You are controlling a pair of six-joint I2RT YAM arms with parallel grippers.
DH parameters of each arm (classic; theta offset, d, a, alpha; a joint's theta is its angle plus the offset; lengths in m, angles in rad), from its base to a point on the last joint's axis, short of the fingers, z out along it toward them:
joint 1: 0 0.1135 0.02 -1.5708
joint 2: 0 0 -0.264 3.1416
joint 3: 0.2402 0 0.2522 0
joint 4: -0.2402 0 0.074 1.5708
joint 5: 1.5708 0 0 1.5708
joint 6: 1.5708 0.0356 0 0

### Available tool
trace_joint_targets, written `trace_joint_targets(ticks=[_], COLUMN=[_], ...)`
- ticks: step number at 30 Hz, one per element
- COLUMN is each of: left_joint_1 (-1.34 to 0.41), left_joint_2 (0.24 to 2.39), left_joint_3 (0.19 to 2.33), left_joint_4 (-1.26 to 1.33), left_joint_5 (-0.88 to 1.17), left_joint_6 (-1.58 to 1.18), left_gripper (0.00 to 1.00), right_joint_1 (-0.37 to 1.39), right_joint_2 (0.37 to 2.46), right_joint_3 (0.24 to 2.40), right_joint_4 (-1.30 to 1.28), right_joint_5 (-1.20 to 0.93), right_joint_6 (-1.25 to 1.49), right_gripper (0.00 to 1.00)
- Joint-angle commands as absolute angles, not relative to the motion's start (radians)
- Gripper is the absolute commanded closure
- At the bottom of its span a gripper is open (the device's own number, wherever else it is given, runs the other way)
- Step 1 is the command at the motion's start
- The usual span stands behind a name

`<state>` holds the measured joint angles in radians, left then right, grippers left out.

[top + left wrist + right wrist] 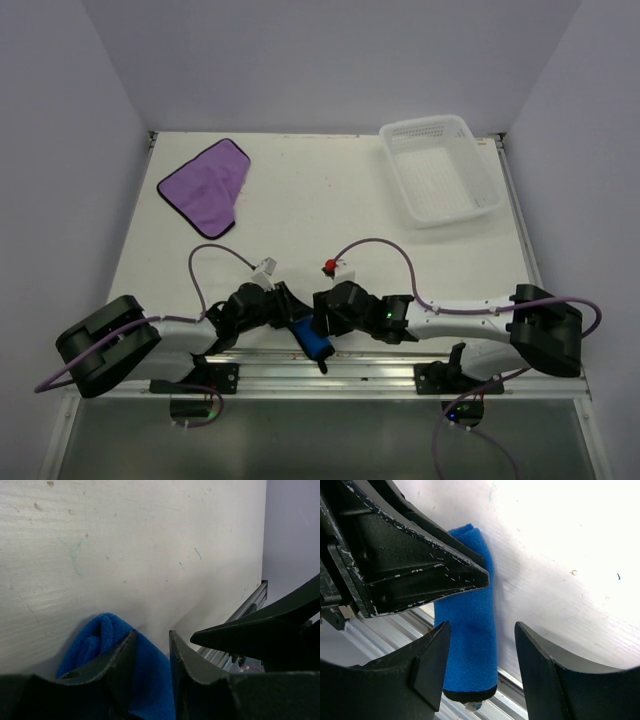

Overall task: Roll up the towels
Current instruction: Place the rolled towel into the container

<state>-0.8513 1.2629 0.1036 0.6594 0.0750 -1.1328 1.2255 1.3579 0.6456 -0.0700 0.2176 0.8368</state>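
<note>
The blue towel (312, 341) lies rolled at the near edge of the tabletop (320, 200). Your left hand (151, 635) pinches its far end, likely so the roll won't spring open. Your right hand (481, 626) straddles it, fingers apart. The purple towel (205, 186) lies flat at far left, not yet rolled.

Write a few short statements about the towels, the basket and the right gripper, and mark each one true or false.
1. The blue towel is rolled up near the arm bases. True.
2. The purple towel is rolled up too. False: it lies spread out at the far left of the table.
3. The white basket holds a towel. False: no towel is in it.
4. The right gripper is open, one finger on each side of the blue towel. True.
</note>
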Motion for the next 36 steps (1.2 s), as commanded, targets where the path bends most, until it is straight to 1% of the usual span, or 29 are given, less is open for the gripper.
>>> trace_joint_targets(ticks=[1,12,18,24,32,35,36], left_joint_1=[-0.85,-0.85,-0.85,-0.85,-0.85,-0.85,-0.85], left_joint_2=[1.276,1.258,1.259,1.264,1.262,1.261,1.261], left_joint_3=[0.095,0.112,0.115,0.114,0.109,0.106,0.107], left_joint_4=[0.509,0.471,0.472,0.482,0.482,0.482,0.482], left_joint_5=[0.021,0.018,0.015,0.011,0.009,0.008,0.008], left_joint_6=[-1.081,-1.071,-1.071,-1.075,-1.078,-1.081,-1.081], left_gripper=[0.62,0.62,0.62,0.62,0.62,0.62,0.62], right_joint_1=[1.227,1.227,1.229,1.239,1.275,1.279,1.281], right_joint_2=[1.356,1.502,1.497,1.545,1.595,1.606,1.614], right_joint_3=[0.646,0.658,0.644,0.661,0.695,0.695,0.692], right_joint_4=[-0.092,0.032,0.11,0.138,0.115,0.113,0.12], right_joint_5=[0.236,0.134,0.095,0.067,0.09,0.098,0.1], right_joint_6=[0.847,0.844,0.842,0.842,0.847,0.862,0.871], right_gripper=[0.41,0.41,0.4,0.4,0.45,0.5,0.54])
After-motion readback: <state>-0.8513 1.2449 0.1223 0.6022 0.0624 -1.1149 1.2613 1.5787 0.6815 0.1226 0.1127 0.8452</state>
